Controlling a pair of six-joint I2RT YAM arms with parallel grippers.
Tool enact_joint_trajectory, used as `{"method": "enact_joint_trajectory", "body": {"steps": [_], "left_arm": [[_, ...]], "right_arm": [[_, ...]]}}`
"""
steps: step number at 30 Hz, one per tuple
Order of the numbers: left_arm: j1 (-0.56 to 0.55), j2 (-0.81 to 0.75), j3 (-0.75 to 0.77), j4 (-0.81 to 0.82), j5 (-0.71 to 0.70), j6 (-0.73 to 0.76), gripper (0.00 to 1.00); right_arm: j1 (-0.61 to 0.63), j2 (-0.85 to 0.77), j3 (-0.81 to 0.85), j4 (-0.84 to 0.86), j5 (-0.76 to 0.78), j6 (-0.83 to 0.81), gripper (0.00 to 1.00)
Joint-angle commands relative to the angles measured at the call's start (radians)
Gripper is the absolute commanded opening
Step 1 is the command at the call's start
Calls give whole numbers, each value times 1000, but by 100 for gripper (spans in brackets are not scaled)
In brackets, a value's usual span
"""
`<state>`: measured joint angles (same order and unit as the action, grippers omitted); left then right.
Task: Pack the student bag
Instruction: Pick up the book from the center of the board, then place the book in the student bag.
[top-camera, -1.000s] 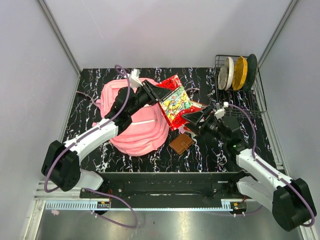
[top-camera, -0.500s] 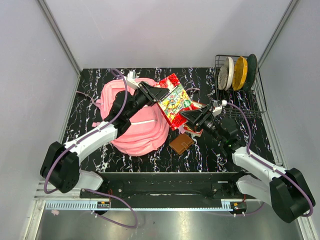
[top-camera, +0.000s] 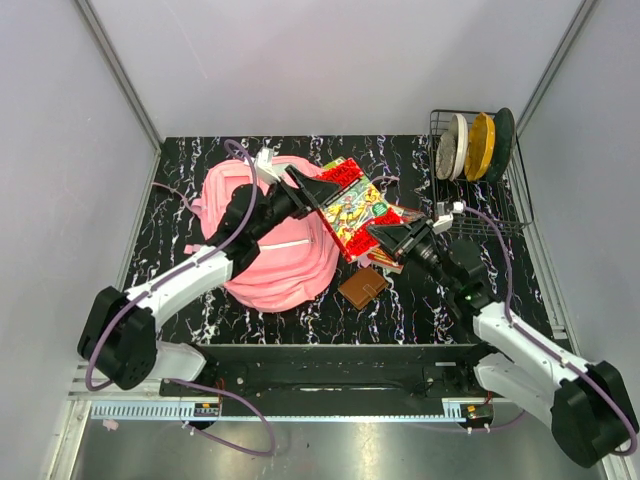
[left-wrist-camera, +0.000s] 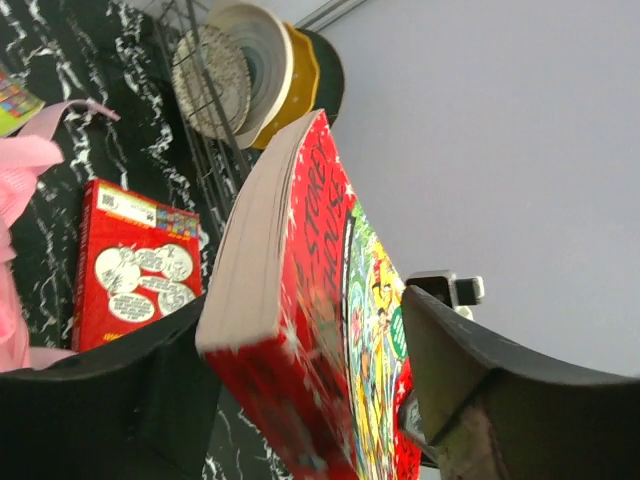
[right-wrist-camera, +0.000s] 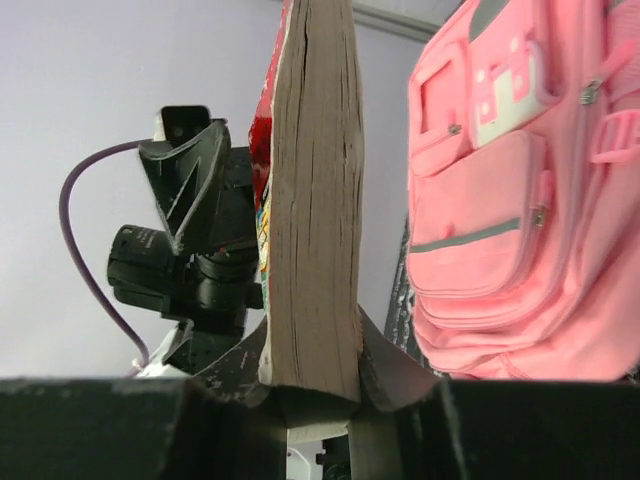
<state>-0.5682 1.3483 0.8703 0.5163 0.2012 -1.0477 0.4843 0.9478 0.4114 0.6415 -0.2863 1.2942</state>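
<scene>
The student bag (top-camera: 268, 250) is a pink backpack lying at the left-centre of the table, and it also fills the right of the right wrist view (right-wrist-camera: 510, 200). A thick red picture book (top-camera: 350, 205) hangs in the air between the two arms. My right gripper (top-camera: 388, 238) is shut on the book's page edge (right-wrist-camera: 315, 200), one jaw pressed on each cover. My left gripper (top-camera: 305, 190) stands open around the book's other end (left-wrist-camera: 300, 280), its jaws spread wider than the book.
A second red book (left-wrist-camera: 135, 265) lies flat on the table below the held one. A brown wallet (top-camera: 362, 287) rests in front of it. A wire rack with plates (top-camera: 478, 150) stands at the back right corner.
My right gripper has closed onto the book's near edge. My left gripper, which was clamped on the book, has spread its jaws. The book has tipped slightly toward the left arm.
</scene>
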Motion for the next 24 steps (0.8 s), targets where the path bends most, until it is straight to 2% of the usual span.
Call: {"method": "enact_joint_trajectory", "body": {"steps": [1, 2, 3, 4, 5, 6, 7, 8, 12, 14, 16, 20, 24], "left_arm": [[2, -92, 67, -230, -3, 205, 89], [4, -107, 73, -290, -22, 298, 94], [4, -141, 93, -428, -46, 345, 97], [4, -158, 110, -505, -98, 397, 99], [-4, -173, 124, -572, -124, 487, 99], [-4, -198, 145, -688, -141, 523, 99], [-2, -205, 150, -731, -146, 561, 99], [-4, -210, 154, -775, -140, 640, 99], [-6, -157, 200, -1086, -77, 787, 99], [-33, -135, 193, -1159, -71, 856, 99], [-67, -138, 184, -1223, -132, 886, 99], [-119, -118, 236, -1354, -129, 1004, 99], [-122, -110, 223, -1369, -184, 1086, 97]], "right_arm": [[4, -124, 67, -199, 154, -79, 0], [5, -145, 70, -250, 183, -90, 0], [4, -190, 92, -317, 220, -111, 0], [4, -205, 108, -467, 281, -124, 0], [4, -216, 124, -518, 314, -140, 0], [4, -228, 142, -555, 332, -165, 0], [2, -234, 144, -606, 355, -167, 0], [2, -238, 144, -617, 358, -165, 0], [2, -234, 124, -634, 352, -159, 0], [4, -230, 122, -635, 345, -161, 0], [2, -228, 124, -635, 332, -164, 0], [2, -222, 135, -664, 323, -176, 0], [2, -207, 141, -666, 309, -176, 0]]}}
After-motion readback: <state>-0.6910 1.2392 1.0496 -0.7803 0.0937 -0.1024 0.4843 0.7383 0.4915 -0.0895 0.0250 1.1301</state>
